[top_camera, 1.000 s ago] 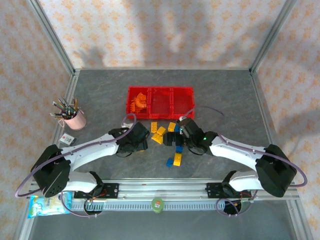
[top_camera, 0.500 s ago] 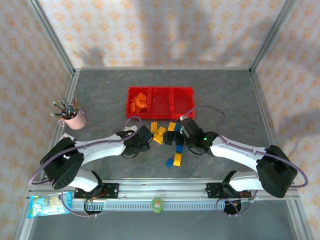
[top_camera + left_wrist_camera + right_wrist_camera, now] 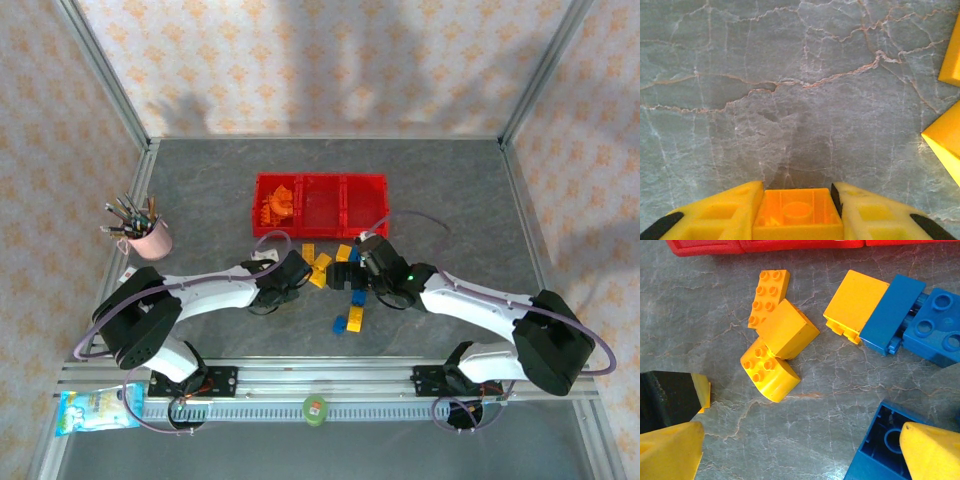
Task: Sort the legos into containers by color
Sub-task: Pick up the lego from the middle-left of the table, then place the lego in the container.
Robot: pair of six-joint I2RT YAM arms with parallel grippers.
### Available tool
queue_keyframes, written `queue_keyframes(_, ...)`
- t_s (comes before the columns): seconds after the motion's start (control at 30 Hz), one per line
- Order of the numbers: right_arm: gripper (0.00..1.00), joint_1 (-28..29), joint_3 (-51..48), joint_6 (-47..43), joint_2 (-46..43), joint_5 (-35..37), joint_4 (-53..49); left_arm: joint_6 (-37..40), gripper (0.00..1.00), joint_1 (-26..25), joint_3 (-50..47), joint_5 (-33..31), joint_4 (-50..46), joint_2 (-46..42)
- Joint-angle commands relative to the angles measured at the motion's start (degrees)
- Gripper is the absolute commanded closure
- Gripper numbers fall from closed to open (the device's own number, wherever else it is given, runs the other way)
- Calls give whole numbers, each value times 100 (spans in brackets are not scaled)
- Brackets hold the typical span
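Observation:
My left gripper (image 3: 303, 275) (image 3: 797, 192) sits low at the left edge of the pile, shut on a small orange lego (image 3: 797, 216) whose hollow underside faces the camera. Two more yellow legos (image 3: 946, 145) lie to its right. Just right of the pile, my right gripper (image 3: 345, 277) (image 3: 802, 455) hangs open over the table. Ahead of it lie a curved orange lego (image 3: 771, 371), a yellow lego (image 3: 856, 300) and blue legos (image 3: 892, 315), with an upturned blue lego (image 3: 885, 447) by its right finger. The red containers (image 3: 320, 178) stand behind; the left one holds orange legos (image 3: 277, 205).
A pink cup of pens (image 3: 148, 238) stands at the left, with a small packet (image 3: 133, 279) nearer me. A snack bag (image 3: 95, 410) and a green object (image 3: 316, 410) lie on the front rail. More blue and yellow legos (image 3: 350, 320) lie in front of the pile.
My left arm has stretched to the right towards the pile, and its jaws have closed in on the orange lego. The right arm has stayed still and open.

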Motion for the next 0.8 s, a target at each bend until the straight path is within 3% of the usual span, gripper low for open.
queue_keyframes(0.0,0,-36,177,46,-148,67,98,62,66,-20,202,-311,-110,-202)
queue_keyframes(0.33,0,-598,391,166,-402,-230,-49,837,67,57,1564,-952,-917,-331)
queue_keyframes(0.53,0,-961,631,178,-353,-196,-247,1645,67,423,3109,-1196,-1215,478)
queue_keyframes(0.77,0,-1436,786,321,-238,-350,-205,2367,67,853,4776,-969,-1180,1680)
